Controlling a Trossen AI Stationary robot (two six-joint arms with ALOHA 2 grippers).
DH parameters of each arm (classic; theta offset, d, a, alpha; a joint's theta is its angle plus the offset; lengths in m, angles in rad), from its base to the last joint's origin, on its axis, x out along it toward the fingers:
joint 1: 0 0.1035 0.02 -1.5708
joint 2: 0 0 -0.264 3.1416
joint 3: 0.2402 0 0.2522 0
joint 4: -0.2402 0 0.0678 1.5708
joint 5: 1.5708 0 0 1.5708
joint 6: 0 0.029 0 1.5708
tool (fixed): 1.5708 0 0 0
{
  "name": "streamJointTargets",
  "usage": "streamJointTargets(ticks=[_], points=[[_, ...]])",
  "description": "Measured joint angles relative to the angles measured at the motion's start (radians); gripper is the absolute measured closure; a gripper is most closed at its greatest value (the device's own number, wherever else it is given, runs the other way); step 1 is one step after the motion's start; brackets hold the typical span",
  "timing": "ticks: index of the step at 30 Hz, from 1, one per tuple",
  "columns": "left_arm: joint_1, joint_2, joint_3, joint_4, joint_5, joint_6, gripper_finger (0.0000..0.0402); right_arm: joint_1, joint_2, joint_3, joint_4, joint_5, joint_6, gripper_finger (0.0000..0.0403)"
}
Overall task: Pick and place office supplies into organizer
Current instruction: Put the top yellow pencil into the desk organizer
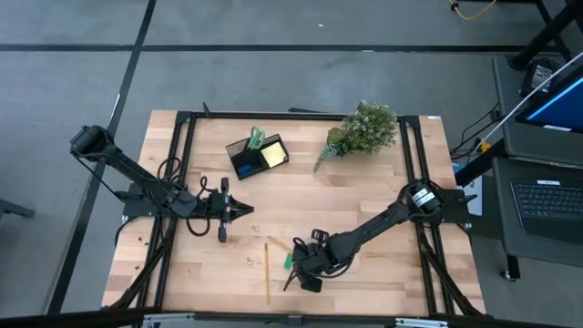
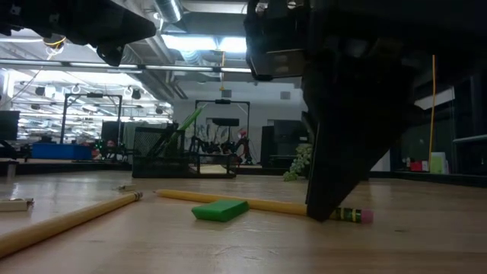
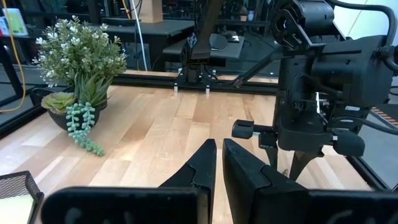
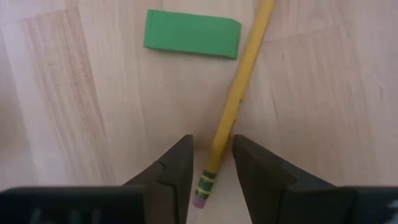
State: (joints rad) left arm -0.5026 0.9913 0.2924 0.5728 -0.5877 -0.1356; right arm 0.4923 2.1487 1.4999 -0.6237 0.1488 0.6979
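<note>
Lying flat on the desk [image 1: 364, 191] near its front edge, a yellow pencil [image 4: 239, 87] has its eraser end between the two fingers of the right gripper [image 4: 211, 165]. The fingers [image 4: 177, 168] stand a little apart on either side of the pencil, lowered to the wood, and do not visibly press it; the gripper is released around the pencil rather than clenched. In the low view the same gripper [image 2: 335, 205] comes down as a dark wedge onto the pencil [image 2: 251, 204] just short of its pink eraser.

Just beside the pencil lies a small green block [image 4: 191, 35], flat and close to the pencil's shaft; the pictures do not settle whether they touch. A second yellow pencil [image 2: 65, 222] lies apart on the wood, nearer the low camera.

Farther back on the desk sits the black organizer [image 1: 258, 153], with green-handled scissors [image 1: 254, 138] standing in one compartment, a pale yellow sticky-note pad [image 1: 272, 156] in another and a small blue item [image 1: 244, 168] in a third.

The left gripper [image 1: 239, 210] waits above the middle of the desk, well apart from the supplies, its fingers [image 3: 202, 168] nearly together and grasping nothing. A leafy plant [image 1: 363, 130] stands at the back of the desk beside the organizer.
</note>
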Motion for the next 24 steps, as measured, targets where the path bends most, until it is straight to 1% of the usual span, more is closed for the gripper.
streamJointTargets(ticks=[6, 15, 19, 24], points=[[0.000, 0.000, 0.000, 0.000, 0.000, 0.000, 0.0377, -0.002, 0.000, 0.001, -0.053, 0.031, -0.001, 0.0290], [0.000, 0.000, 0.000, 0.000, 0.000, 0.000, 0.0375, -0.004, 0.000, 0.000, -0.075, 0.040, -0.029, 0.0312], [0.000, 0.000, 0.000, 0.000, 0.000, 0.000, 0.0375, -0.004, 0.000, 0.000, -0.105, 0.068, -0.027, 0.0314], [0.000, 0.000, 0.000, 0.000, 0.000, 0.000, 0.0375, -0.004, 0.000, -0.001, -0.105, 0.072, -0.049, 0.0314]])
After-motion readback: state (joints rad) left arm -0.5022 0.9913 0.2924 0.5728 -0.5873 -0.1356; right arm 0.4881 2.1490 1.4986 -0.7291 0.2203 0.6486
